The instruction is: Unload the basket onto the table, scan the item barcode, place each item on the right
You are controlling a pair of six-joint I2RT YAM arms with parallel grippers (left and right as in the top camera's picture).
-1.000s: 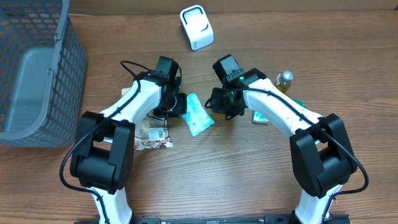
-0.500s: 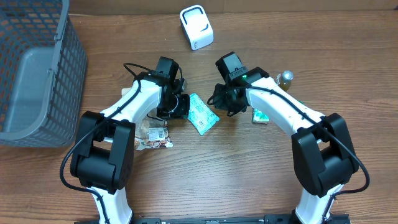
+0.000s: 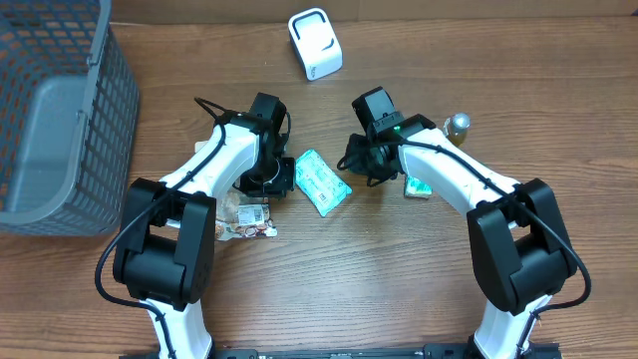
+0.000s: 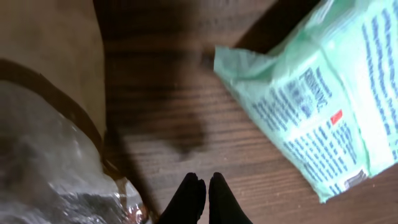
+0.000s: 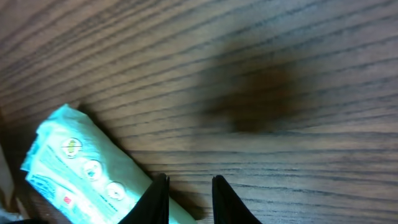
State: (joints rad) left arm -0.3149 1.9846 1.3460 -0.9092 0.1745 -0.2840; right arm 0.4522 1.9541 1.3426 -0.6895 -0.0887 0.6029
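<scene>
Mint-green packet (image 3: 321, 182) lies flat on the wooden table (image 3: 399, 289) between the arms, white scanner (image 3: 315, 43) well beyond. Left wrist: left gripper (image 4: 202, 198) pinched together, empty, packet nearby. Right wrist: right gripper (image 5: 186, 199) slightly parted, holding nothing, at the packet's end. Light, soft, likely slippery; a sealed edge looks the best hold.

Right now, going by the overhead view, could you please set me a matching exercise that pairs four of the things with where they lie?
Things:
1. white scanner
2. grey basket
3. green packet
4. small bottle

Places in the overhead view:
A. centre
B. far left
C. top middle
D. right of centre

Pairs: 1-C, 2-B, 3-A, 4-D.
</scene>
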